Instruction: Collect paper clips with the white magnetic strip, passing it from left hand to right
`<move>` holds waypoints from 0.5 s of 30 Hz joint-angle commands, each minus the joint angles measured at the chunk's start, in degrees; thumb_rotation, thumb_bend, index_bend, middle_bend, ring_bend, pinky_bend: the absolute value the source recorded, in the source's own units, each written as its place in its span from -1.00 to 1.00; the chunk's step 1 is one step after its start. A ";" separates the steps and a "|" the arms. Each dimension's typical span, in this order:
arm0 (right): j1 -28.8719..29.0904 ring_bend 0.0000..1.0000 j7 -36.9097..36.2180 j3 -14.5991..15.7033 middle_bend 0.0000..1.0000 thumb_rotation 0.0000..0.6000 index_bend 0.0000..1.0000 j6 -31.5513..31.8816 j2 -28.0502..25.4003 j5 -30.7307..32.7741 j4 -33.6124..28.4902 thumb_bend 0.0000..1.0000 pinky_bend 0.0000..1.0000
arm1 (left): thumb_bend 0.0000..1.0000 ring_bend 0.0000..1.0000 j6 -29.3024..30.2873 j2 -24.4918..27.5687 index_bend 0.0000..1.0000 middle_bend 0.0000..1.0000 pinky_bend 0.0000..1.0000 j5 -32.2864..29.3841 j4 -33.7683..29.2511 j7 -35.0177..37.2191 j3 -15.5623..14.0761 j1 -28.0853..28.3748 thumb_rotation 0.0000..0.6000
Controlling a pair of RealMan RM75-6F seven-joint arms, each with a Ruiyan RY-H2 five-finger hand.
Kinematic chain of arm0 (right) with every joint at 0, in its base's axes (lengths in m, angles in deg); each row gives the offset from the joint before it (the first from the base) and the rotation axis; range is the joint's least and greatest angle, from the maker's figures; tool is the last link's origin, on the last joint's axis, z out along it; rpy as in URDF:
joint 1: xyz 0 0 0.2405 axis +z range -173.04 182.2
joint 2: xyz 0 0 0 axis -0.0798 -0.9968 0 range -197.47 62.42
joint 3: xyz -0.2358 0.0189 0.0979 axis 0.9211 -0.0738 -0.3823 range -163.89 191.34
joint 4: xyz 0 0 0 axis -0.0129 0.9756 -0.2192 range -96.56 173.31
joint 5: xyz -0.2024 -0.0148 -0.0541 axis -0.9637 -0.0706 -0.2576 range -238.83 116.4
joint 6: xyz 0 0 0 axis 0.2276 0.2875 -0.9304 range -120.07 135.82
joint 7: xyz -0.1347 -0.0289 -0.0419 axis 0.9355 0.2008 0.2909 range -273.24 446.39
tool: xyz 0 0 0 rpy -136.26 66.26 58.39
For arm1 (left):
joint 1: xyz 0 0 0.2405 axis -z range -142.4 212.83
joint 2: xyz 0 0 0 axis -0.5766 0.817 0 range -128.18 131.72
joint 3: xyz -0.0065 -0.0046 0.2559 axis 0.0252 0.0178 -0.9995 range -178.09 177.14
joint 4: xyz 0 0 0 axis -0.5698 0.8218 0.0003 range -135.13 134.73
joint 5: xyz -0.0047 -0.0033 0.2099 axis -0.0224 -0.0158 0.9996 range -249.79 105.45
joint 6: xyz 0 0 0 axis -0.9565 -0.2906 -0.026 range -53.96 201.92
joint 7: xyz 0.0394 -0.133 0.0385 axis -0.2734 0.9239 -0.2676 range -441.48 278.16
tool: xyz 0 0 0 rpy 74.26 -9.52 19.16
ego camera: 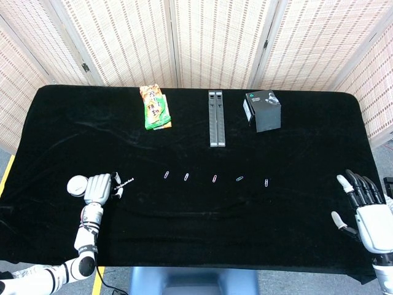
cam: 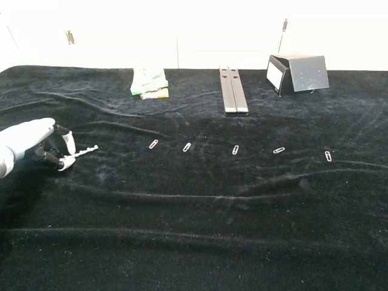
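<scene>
Left robot hand (cam: 27, 142) pinches white magnetic strip (cam: 85, 150); strip's long axis points right toward nearest paper clip (cam: 154, 144); sweep right. Right robot hand (ego camera: 368, 206) far, fingers spread, empty.

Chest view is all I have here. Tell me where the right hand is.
Observer: The right hand is at the table's near right edge, fingers spread, holding nothing.
Operator: Say what the box at the back looks like from above.
Observer: The black box has a small green mark on its top, near the back left corner.
Operator: Report anything left of the left hand that my view cuts off.
Observer: A white round disc sits against the left hand, on its outer side. The white strip pokes out from the hand's fingers toward the paper clips.
</scene>
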 commanded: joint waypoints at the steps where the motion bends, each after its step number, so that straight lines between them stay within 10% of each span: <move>1: -0.03 -1.00 0.05 0.02 -1.00 1.00 -1.00 0.03 0.01 -0.01 0.01 -0.32 -0.85 | -0.15 1.00 -0.20 -0.06 0.04 1.00 1.00 -0.29 0.39 0.13 -0.03 0.12 1.00; 15: 0.16 -1.00 0.30 -0.08 -1.00 1.00 -1.00 -0.48 0.10 0.34 0.03 -0.32 -0.85 | 0.16 1.00 0.03 0.90 0.44 1.00 1.00 -1.15 0.32 0.59 -0.01 0.23 1.00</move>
